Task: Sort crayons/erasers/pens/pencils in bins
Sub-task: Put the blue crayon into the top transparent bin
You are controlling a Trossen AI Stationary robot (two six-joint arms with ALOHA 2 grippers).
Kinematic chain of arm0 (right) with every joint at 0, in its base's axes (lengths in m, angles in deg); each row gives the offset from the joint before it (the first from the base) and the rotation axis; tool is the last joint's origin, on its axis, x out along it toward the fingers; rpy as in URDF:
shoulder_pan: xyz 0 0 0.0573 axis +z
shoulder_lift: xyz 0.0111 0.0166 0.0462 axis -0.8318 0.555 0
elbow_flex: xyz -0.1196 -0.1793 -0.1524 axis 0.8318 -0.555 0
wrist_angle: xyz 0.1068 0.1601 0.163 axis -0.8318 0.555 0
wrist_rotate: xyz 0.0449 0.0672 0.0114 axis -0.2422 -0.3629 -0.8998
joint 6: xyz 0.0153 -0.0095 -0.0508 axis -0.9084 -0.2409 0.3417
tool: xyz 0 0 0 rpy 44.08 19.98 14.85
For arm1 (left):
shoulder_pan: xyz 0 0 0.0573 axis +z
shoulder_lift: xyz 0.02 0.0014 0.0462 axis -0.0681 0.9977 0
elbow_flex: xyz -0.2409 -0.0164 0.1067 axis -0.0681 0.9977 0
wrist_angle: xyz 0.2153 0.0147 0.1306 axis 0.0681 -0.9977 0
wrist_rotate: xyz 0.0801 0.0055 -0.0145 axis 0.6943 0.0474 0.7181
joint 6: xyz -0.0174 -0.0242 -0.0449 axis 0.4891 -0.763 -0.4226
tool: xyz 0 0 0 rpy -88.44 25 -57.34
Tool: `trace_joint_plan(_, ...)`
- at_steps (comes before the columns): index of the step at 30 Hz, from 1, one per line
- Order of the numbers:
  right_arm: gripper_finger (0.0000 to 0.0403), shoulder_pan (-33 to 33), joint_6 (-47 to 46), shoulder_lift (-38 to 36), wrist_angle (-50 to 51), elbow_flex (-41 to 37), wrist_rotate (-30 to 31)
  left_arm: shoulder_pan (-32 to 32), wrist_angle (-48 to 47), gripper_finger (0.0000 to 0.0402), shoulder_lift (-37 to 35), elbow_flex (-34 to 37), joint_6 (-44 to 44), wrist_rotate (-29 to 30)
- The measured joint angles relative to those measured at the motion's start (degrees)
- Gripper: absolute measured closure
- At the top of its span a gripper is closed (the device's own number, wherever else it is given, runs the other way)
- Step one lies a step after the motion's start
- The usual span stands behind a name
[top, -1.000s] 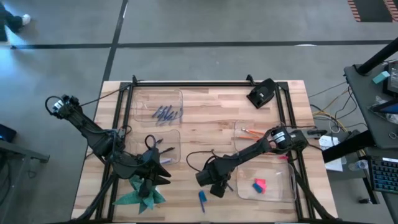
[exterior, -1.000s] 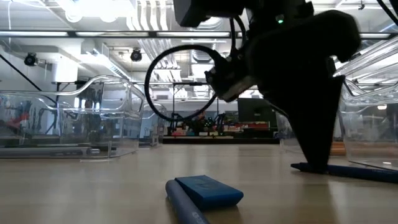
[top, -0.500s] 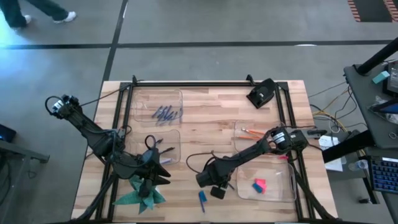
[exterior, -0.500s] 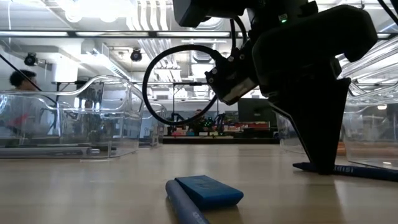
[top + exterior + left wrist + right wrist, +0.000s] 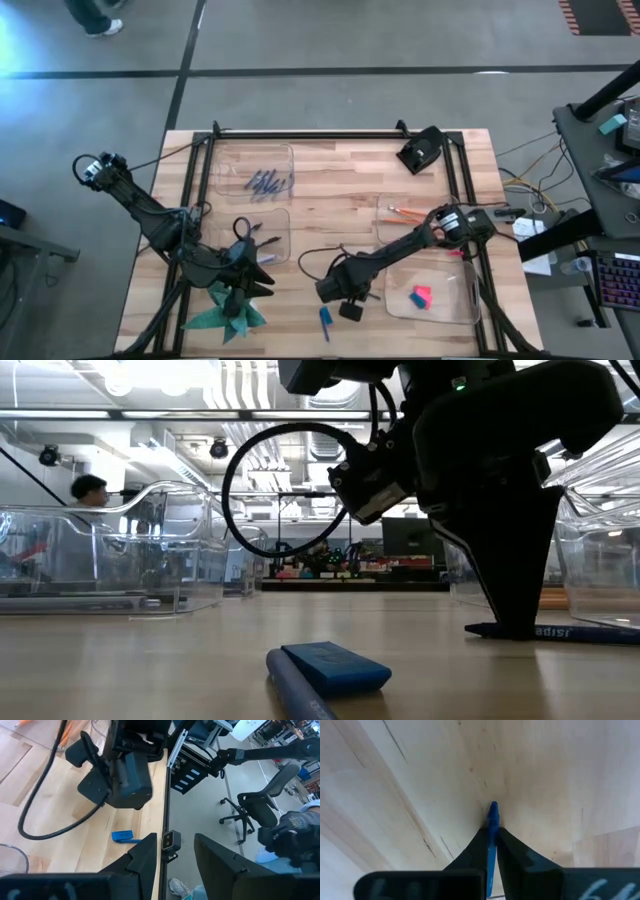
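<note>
Pinching shut now, the right tool (image 5: 491, 851) has gone from wide to closed on a thin blue pen (image 5: 492, 827) lying on the desk (image 5: 330, 215) beside the bin (image 5: 392, 303) that holds the pink eraser (image 5: 420, 296). That makes the pen ready to lift toward its bin, I'd judge. The left tool (image 5: 172, 852) waits part-open and empty at the desk's near-left edge.

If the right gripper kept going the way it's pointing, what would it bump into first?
Most likely the wooden table. The right gripper points down at it, shut on a thin blue stick whose tip looks right at the wood, though the gap is hard to judge.
</note>
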Motion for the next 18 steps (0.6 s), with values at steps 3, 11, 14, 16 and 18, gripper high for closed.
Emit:
trace_joint_plan(3, 0.0388, 0.14, 0.07, -1.79, -2.27, 0.81, 3.55, 0.0, 0.0, 0.0284, 0.0, 0.02, 0.04, 0.02)
trace_joint_plan(11, 0.0389, 0.02, 0.34, -7.72, -2.14, 4.55, 11.0, 0.07, -0.03, 0.0284, 0.0, 0.04, 3.96, 3.6)
trace_joint_plan(14, 0.0389, 0.02, 1.51, -9.96, -2.6, 7.0, 13.82, 0.07, 0.12, 0.0284, 0.0, 0.04, 9.14, 6.0)
trace_joint_plan(16, 0.0389, -0.02, 1.86, -11.93, -2.58, 8.7, 16.41, 0.09, 0.49, 0.0284, 0.0, 0.04, 12.81, 7.17)
trace_joint_plan(18, 0.0389, -0.14, 2.49, -13.65, -2.37, 10.42, 19.45, 0.09, 1.23, 0.0284, 0.0, 0.04, 16.76, 7.77)
